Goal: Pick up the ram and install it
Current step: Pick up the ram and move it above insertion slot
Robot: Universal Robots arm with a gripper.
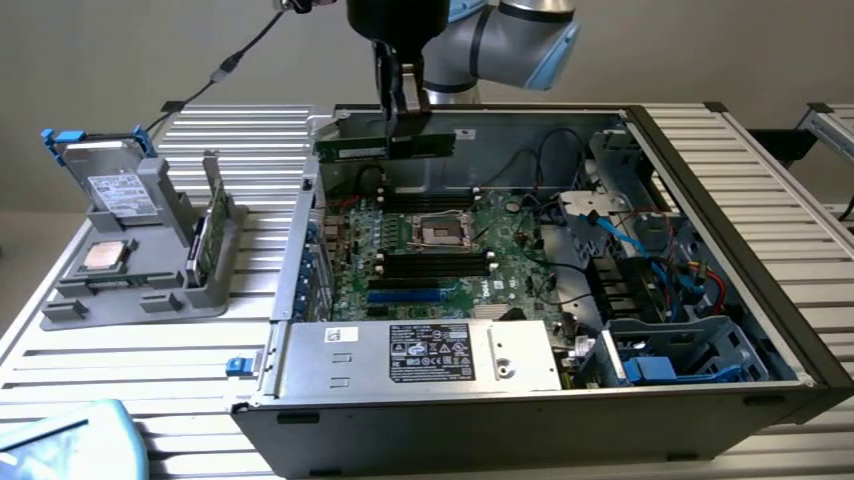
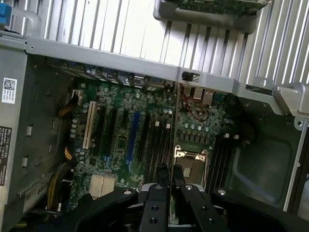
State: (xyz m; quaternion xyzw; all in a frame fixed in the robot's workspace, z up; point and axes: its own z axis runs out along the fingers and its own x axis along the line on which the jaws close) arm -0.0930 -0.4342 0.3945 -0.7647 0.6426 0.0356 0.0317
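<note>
The exterior view looks down at a slant from some way off, across the worktop [image 1: 147,360] and into the open computer case [image 1: 534,430]. The wrist view sits just behind the hand [image 2: 170,176] and faces down into the case from nearer. Both take in the motherboard [image 1: 505,250] and its processor socket [image 1: 441,235].

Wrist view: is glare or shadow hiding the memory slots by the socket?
Wrist view: no glare on the motherboard; the slots beside the socket are evenly lit, though the slatted table is washed bright. Exterior view: even light; the gripper holds the ram with no shadow over it.
</note>
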